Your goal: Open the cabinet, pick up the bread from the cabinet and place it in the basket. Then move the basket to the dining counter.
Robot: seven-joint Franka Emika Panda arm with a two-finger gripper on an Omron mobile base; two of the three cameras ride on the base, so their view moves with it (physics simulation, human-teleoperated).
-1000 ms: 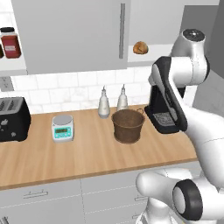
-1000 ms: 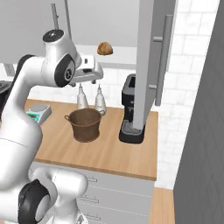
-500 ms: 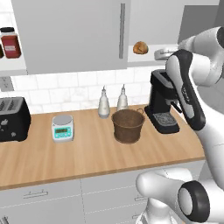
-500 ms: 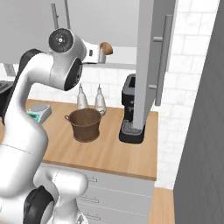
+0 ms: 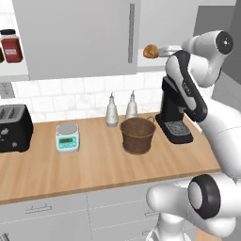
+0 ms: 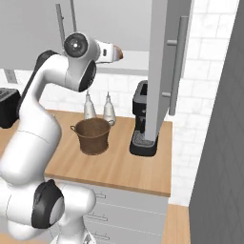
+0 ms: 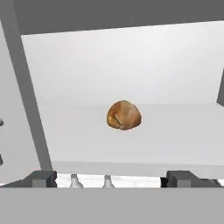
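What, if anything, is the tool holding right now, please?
Nothing: the tool is open, short of the bread lying on the cabinet shelf.

Light flat and even, bright, no clear source; no glare. No visible shadows under the basket (image 5: 138,135) on the worktop (image 5: 94,164) or below the bread (image 7: 124,115) on the cabinet (image 7: 131,140) shelf. Edges slightly soft, rendering coarse, no edge distortion.

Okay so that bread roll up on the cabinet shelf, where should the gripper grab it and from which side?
Probably across the bread's rounded middle, coming straight in from the open front of the cabinet. It sits alone on the flat shelf, with bare shelf on both sides for the fingers. The gripper is open, already facing it and level with the shelf. A top-down grab looks awkward, as the cabinet's roof is close above.
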